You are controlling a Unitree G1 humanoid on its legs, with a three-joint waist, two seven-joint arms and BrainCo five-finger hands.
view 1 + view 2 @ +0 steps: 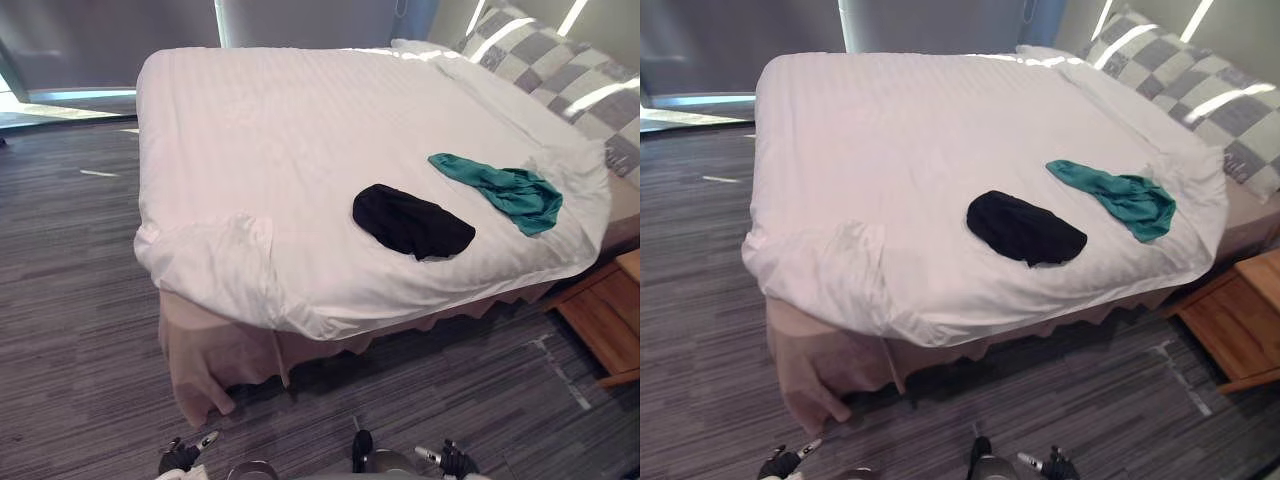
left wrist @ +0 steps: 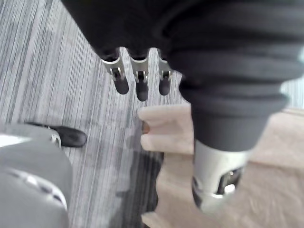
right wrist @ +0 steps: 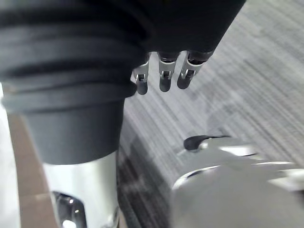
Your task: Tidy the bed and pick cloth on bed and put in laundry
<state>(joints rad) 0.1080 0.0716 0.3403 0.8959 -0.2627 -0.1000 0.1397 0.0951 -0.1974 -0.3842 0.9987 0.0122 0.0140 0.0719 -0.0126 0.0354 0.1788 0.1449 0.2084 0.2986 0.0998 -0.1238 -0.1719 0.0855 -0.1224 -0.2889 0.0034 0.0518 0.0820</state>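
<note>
Left eye view: bed (image 1: pixel 300 110) under a white duvet (image 1: pixel 230 255), whose near left corner is rumpled and folded over. A black cloth (image 1: pixel 412 222) lies crumpled on the duvet close to the near edge. A teal cloth (image 1: pixel 500 188) lies near it on the pillow side, and the two are not touching. A checked pillow (image 1: pixel 560 70) sits at the far right. A beige bed skirt (image 1: pixel 215 350) hangs under the duvet. A wooden nightstand (image 1: pixel 610 310) stands right of the bed on grey carpet (image 1: pixel 70 300). In the left wrist view, the left hand (image 2: pixel 141 80) has straight, loose fingers and holds nothing, over carpet beside the skirt. In the right wrist view, the right hand (image 3: pixel 164 76) is the same: straight fingers, empty, over carpet. Both hands are low and well apart from the cloths.
</note>
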